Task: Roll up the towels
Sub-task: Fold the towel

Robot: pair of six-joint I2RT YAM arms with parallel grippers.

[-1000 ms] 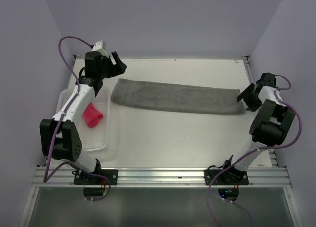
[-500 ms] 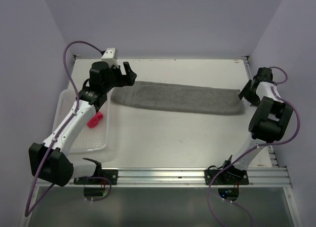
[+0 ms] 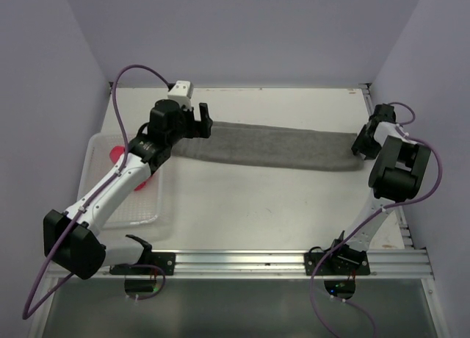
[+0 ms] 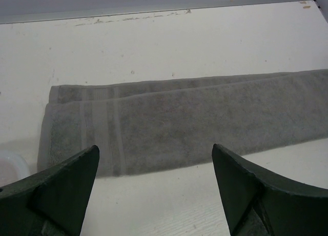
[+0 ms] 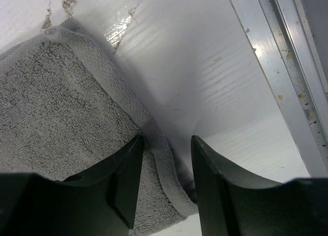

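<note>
The grey towel (image 3: 272, 147) lies flat as a long folded strip across the far half of the table. My left gripper (image 3: 200, 117) hovers just short of its left end, fingers wide open and empty; in the left wrist view the towel (image 4: 195, 128) lies ahead of the gripper (image 4: 155, 149). My right gripper (image 3: 362, 143) is down at the towel's right end. In the right wrist view the jaws (image 5: 165, 141) stand partly apart around the towel's (image 5: 61, 107) raised hem, one finger (image 5: 128, 169) against the cloth. The pink towel (image 3: 116, 153) sits in the basket, mostly hidden by my left arm.
The white basket (image 3: 147, 207) stands at the table's left side under my left arm; its rim (image 4: 10, 164) shows in the left wrist view. An aluminium rail (image 5: 287, 82) runs along the table's right edge close to my right gripper. Walls enclose three sides.
My left arm swung right from over the basket to the grey towel's left end and its jaws widened. My right gripper moved onto the towel's right end and its jaws narrowed.
</note>
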